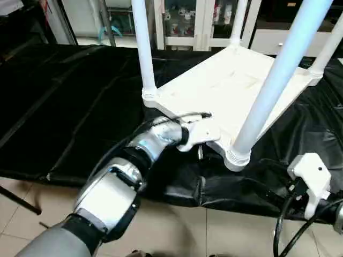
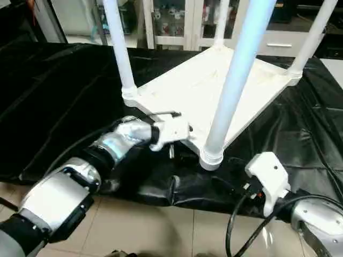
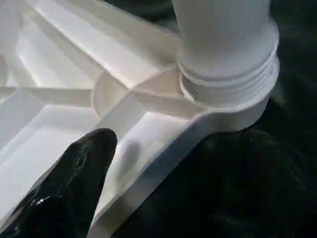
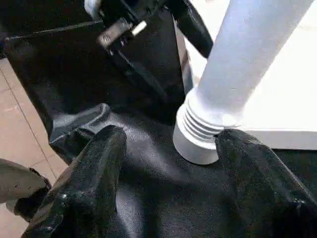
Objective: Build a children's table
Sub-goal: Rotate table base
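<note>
The children's table lies upside down, its white top point(image 1: 214, 85) resting on the black sheet. All four white legs stand up from the corner sockets; the nearest leg point(image 1: 268, 91) rises from the front socket point(image 1: 237, 156). My left gripper point(image 1: 201, 144) is at the top's near edge, left of that socket. One of its black fingers point(image 3: 74, 183) lies over the ribbed underside inside the rim, and the jaws stand wide. My right gripper point(image 4: 171, 139) is open low in front of the same socket point(image 4: 198, 139), with a finger on either side and nothing held.
A black sheet point(image 1: 69, 107) covers the low work surface, and its front edge drops to a tiled floor point(image 1: 177, 230). Black cables point(image 1: 284, 225) hang by my right wrist housing point(image 1: 311, 176). Cabinets point(image 1: 182, 21) stand behind.
</note>
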Robot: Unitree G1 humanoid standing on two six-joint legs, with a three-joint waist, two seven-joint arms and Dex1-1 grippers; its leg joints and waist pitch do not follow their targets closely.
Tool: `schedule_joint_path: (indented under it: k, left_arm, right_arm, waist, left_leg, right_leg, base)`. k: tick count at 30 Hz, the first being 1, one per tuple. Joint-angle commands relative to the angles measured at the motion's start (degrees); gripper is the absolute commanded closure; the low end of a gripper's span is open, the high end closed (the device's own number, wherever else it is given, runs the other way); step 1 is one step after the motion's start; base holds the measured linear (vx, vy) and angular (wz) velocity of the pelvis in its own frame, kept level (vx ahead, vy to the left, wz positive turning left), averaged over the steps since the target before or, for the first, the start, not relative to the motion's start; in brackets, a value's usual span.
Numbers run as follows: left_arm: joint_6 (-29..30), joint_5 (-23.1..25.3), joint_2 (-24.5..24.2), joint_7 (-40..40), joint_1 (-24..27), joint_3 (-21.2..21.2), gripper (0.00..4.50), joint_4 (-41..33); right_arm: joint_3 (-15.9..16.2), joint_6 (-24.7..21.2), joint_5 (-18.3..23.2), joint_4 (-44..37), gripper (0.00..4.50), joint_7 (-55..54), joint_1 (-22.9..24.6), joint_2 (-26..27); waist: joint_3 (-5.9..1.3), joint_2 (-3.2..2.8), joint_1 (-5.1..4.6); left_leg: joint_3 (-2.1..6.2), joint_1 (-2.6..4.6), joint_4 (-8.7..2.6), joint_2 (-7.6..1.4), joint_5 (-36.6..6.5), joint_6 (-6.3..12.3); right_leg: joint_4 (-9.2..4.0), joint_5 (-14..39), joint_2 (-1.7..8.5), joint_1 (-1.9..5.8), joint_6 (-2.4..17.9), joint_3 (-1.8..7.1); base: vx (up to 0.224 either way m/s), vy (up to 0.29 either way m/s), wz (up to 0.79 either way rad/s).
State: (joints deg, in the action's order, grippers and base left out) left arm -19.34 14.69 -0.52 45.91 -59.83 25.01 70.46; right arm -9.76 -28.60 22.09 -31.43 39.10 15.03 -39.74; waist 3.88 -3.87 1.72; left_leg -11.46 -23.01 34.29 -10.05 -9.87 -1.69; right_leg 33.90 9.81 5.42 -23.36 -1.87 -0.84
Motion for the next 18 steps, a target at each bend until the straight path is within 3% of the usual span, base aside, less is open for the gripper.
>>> schedule_joint_path:
  k: [1,10,14,15,18]
  left_arm:
    - [-0.1,3.52,0.34,-3.65,-1.52,2.1,0.01,1.94]
    - [3.56,10.47,2.32,-12.49,-2.56,6.66,0.01,5.78]
    - [4.3,11.66,2.32,-10.57,-2.72,7.46,0.01,6.71]
    - [4.22,11.47,2.38,-9.88,-2.72,7.22,0.19,6.78]
    - [2.75,10.69,2.66,-1.45,-2.44,6.34,0.3,7.36]
  right_arm:
    - [0.71,-0.67,-0.13,-1.9,1.31,0.01,-0.44,-0.72]
    - [1.75,-0.96,-0.2,-1.81,1.31,0.72,-1.67,-1.06]
    - [1.97,-1.13,0.04,-1.83,1.31,1.2,-2.14,-1.61]
    - [1.98,-1.09,0.02,-1.81,1.31,1.27,-2.15,-1.67]
    - [2.3,-0.74,-0.26,-1.54,1.31,1.75,-2.45,-2.19]
  waist:
    - [-3.97,2.68,-0.04]
    - [-3.88,2.7,0.1]
    - [-3.71,2.71,0.0]
    - [-3.71,2.74,-0.06]
    - [-3.65,2.78,-0.05]
  left_leg:
    - [1.45,1.17,-3.47,-2.36,-12.49,7.51]
    - [1.55,1.23,-3.47,-2.38,-12.26,7.7]
    - [1.63,1.22,-3.64,-2.35,-13.53,7.13]
    - [1.67,1.21,-3.68,-2.33,-13.78,7.01]
    - [1.63,1.38,-3.76,-2.37,-14.43,6.78]
  right_leg:
    - [-4.66,13.84,2.45,2.53,12.31,0.74]
    - [-4.82,15.02,2.53,2.39,11.93,0.7]
    - [-5.07,17.17,2.52,2.34,11.48,0.67]
    - [-5.08,17.47,2.51,2.34,11.36,0.64]
    - [-5.3,18.55,2.58,2.17,11.33,0.72]
  base:
    - [0.0,0.0,0.0]
    - [0.0,0.0,0.0]
    - [0.0,0.0,0.0]
    - [0.0,0.0,0.0]
    - [0.0,0.0,0.0]
